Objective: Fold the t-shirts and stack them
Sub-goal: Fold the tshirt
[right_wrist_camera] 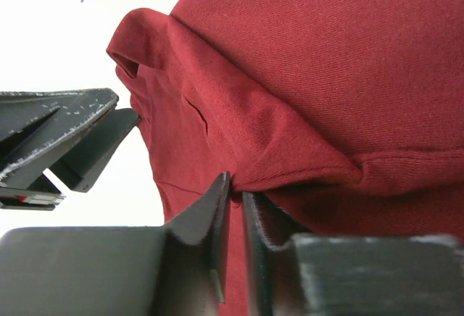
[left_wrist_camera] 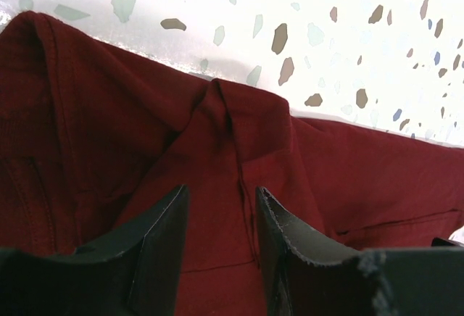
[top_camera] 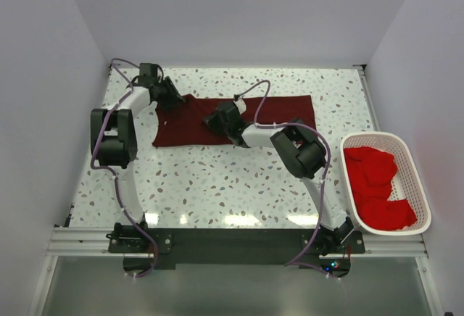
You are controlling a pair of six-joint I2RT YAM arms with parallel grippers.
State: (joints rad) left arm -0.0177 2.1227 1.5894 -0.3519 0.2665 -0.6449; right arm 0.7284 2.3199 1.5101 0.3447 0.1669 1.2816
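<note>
- A white speckled terrazzo tabletop [top_camera: 239, 185] sits between plain white walls.
- A dark maroon cloth t-shirt [top_camera: 290, 109] lies across the far part of the table as a long strip, running under and between both claws.
- The left claw [left_wrist_camera: 221, 193] is at the shirt's left end. Its jaws stand apart, with maroon cloth showing in the gap and a raised ridge of fabric just ahead of the tips.
- The right claw [right_wrist_camera: 237, 189] is at the shirt's middle. Its jaws are nearly together, pinching a fold of the maroon cloth at the tips.
- Well apart from the right claw, at the table's right edge, a white plastic mesh basket [top_camera: 373, 136] holds a heap of bright red cloth t-shirts [top_camera: 377, 185].
</note>
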